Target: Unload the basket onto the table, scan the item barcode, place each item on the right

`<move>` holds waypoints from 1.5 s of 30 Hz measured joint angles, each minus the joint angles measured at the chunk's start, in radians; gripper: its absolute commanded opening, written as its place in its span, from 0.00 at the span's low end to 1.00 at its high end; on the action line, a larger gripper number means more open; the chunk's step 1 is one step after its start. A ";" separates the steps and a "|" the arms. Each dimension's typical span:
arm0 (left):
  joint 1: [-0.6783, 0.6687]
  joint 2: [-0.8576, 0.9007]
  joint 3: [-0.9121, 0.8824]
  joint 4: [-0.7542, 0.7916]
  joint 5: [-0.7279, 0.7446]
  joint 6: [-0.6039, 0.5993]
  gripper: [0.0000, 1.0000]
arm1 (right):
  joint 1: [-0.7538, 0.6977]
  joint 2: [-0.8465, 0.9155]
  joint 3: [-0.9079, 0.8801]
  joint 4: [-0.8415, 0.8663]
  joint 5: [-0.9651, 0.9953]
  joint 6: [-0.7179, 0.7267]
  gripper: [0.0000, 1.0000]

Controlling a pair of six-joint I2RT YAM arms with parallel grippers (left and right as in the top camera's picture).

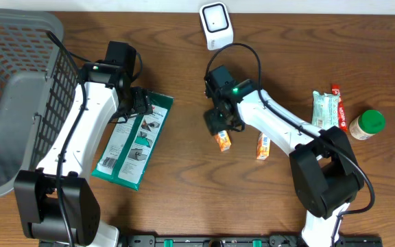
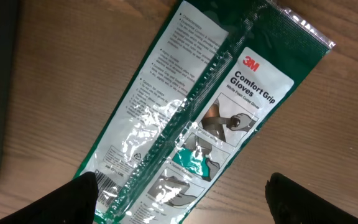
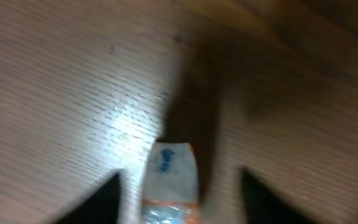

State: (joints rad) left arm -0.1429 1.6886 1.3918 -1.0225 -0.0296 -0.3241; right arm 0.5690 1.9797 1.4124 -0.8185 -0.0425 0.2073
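Two grippers, both spread: left gripper (image 2: 182,202) over glove packet (image 2: 197,112), nine o'clock; right gripper (image 3: 182,193) straddling orange sachet (image 3: 169,180); scanner (image 1: 215,24), twelve o'clock.

Right-wrist view blurred throughout, small orange packet (image 3: 169,186) cut off at its bottom edge.
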 measured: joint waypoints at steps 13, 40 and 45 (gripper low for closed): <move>0.000 0.000 0.000 0.000 0.000 0.000 0.87 | 0.008 0.000 0.000 -0.121 -0.048 0.019 0.25; 0.000 0.000 0.000 0.000 0.000 0.000 0.87 | 0.057 0.000 0.000 0.049 -0.018 0.085 0.59; 0.000 0.000 0.000 0.000 0.000 0.000 0.87 | 0.113 0.000 0.000 0.058 -0.044 0.106 0.62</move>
State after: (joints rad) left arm -0.1429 1.6886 1.3918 -1.0225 -0.0296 -0.3244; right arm 0.6815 1.9797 1.4124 -0.7605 -0.0864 0.3130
